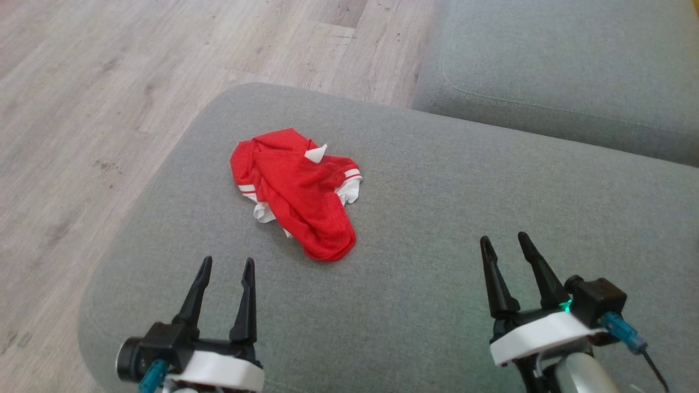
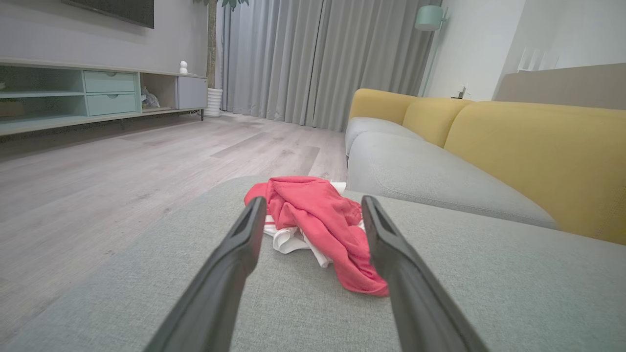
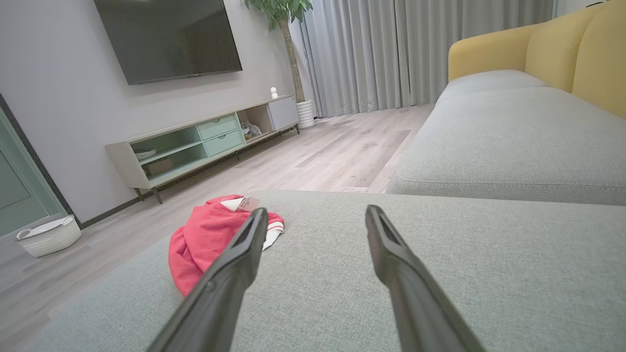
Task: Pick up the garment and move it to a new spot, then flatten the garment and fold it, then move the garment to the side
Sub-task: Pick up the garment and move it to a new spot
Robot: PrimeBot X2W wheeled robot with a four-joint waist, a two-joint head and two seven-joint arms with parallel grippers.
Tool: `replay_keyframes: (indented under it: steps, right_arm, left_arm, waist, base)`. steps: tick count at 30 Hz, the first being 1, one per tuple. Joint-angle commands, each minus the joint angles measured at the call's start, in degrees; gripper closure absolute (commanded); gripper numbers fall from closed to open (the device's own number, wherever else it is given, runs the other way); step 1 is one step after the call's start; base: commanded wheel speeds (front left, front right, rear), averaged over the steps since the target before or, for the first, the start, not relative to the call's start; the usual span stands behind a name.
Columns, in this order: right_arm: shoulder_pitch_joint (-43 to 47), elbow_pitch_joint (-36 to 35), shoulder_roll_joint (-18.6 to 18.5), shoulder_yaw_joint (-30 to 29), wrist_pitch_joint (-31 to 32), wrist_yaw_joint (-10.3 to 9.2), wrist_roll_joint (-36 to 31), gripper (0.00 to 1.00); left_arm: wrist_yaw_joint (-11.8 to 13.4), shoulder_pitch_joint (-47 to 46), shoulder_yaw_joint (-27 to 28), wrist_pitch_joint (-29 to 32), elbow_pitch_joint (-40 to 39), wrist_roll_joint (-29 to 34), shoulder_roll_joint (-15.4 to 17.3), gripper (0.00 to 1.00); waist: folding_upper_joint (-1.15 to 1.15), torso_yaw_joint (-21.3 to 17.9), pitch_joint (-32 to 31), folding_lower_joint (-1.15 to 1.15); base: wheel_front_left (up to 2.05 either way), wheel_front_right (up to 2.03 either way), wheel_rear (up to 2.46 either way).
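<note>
We've got two grippers and one garment here. The left gripper [image 1: 227, 261] has its fingers spread wide and is holding nothing. Ahead of it, a touch right, the crumpled red garment [image 1: 297, 191] lies on the grey cushion [image 1: 464, 207]. Further right, our right gripper [image 1: 503, 238] is also spread, well apart from the cloth.
</note>
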Motion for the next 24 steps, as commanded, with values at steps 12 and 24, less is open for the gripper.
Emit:
replay_keyframes:
  steps: [12,24]
  right_arm:
    - [-2.83,-1.44,-0.23,0.51,-0.62,-0.05,-0.92,0.0]
    - [-8.02,-2.45,-0.23,-1.13,-0.62,-0.05,-4.01,0.0]
  left_arm:
    - [-1.88,-9.43,-1.43,0.9,3.8,2.55,1.54,0.0]
    - [-2.87,-35.48,-6.8,12.46,23.36,2.04,7.59,0.0]
  waist:
    - [0.0,-4.27,6.34,0.0]
    - [0.0,-10.81,18.95,0.0]
  base:
    - [0.0,0.0,0.0]
    - [0.0,0.0,0.0]
